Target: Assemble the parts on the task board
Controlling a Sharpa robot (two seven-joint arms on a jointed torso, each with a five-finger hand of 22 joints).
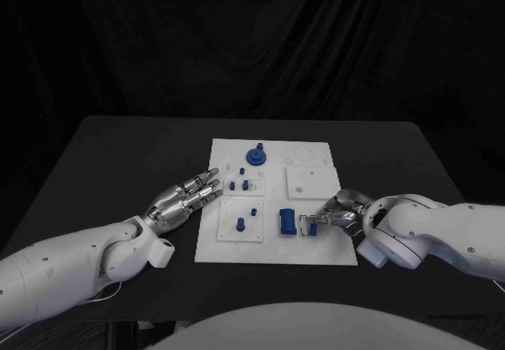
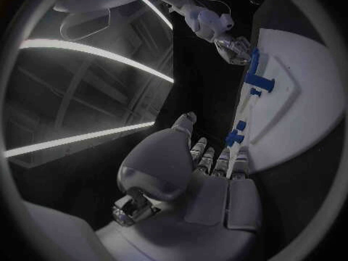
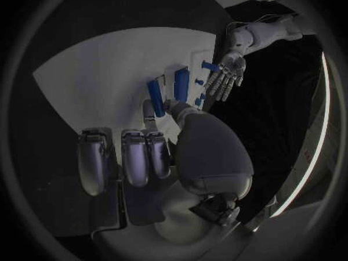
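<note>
A white task board lay mid-counter; the right robot hand pinched a small blue part at the board's near right; the left robot hand, fingers spread, hovered beside its left edge.

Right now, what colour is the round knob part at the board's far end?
Blue. The round knob part shows best in the head view, standing on the white task board.

Dim, bluish light — wrist views bend strongly at their rims.
</note>
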